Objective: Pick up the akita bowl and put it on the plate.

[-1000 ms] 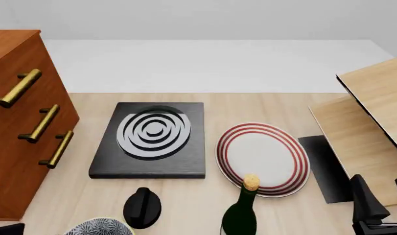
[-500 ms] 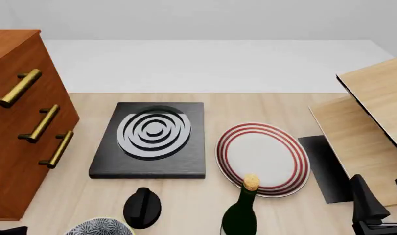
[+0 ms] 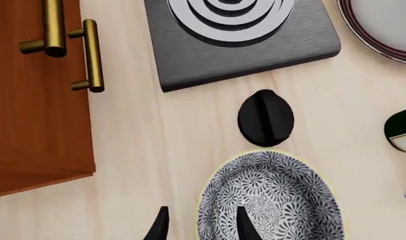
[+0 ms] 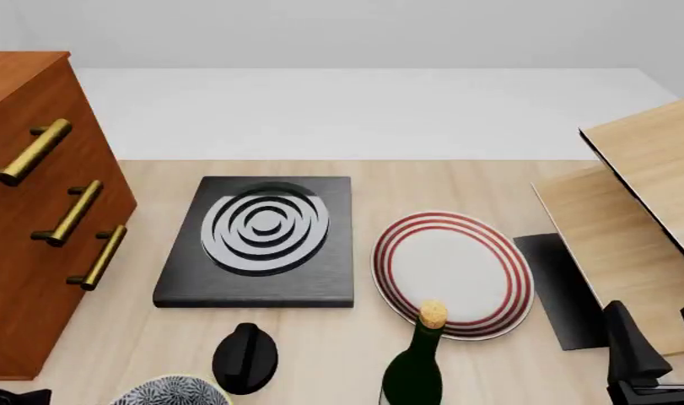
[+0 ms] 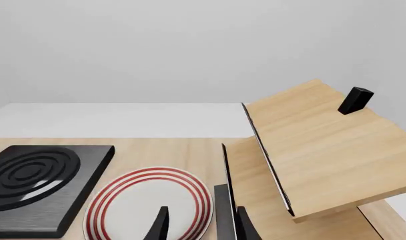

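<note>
The akita bowl point(image 3: 270, 200), black-and-white floral with a pale rim, sits on the table near its front edge; in the front view only its top shows point(image 4: 173, 392). My left gripper point(image 3: 203, 227) is open above the bowl's rim, one finger over the inside and one outside it, gripping nothing. The plate point(image 4: 452, 272), white with red rings, lies empty right of centre and also shows in the right wrist view point(image 5: 146, 202). My right gripper point(image 4: 665, 337) hangs open at the front right, beyond the plate's right side.
A black slab with grey-white rings point(image 4: 261, 240) lies left of the plate. A black oval knob point(image 4: 245, 359) stands just beyond the bowl, a green corked bottle point(image 4: 415, 371) in front of the plate. A wooden drawer cabinet point(image 4: 32, 219) is at left, a wooden rack point(image 4: 645, 202) at right.
At the front view's bottom left corner, a black part of my left arm has crept slightly rightward. Nothing else has moved.
</note>
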